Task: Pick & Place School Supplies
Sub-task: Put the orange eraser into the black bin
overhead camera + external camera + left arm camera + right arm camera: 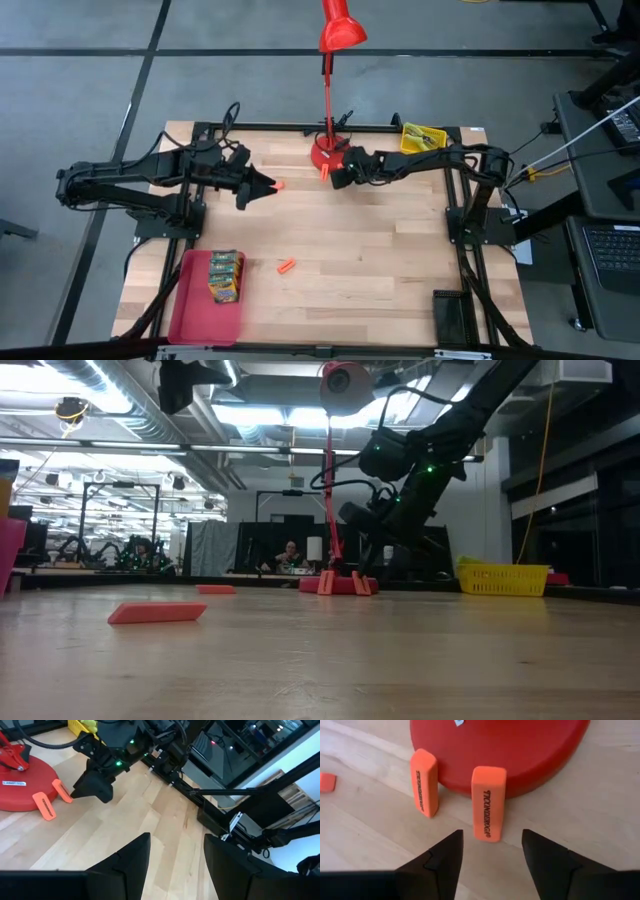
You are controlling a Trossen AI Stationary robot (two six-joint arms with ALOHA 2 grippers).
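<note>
Two orange erasers lie on the table with their far ends against the rim of the red lamp base. My right gripper is open, tipped down just short of the nearer eraser, fingers on either side of its line, touching nothing. A third orange piece lies by the tip of my left gripper, which hovers open and empty. Another orange eraser lies mid-table. Several yellow-and-green crayon boxes rest in the red tray.
The tall red lamp rises from its base at the table's far middle, right beside my right gripper. A yellow basket stands at the far right. The red tray sits at the near left corner.
</note>
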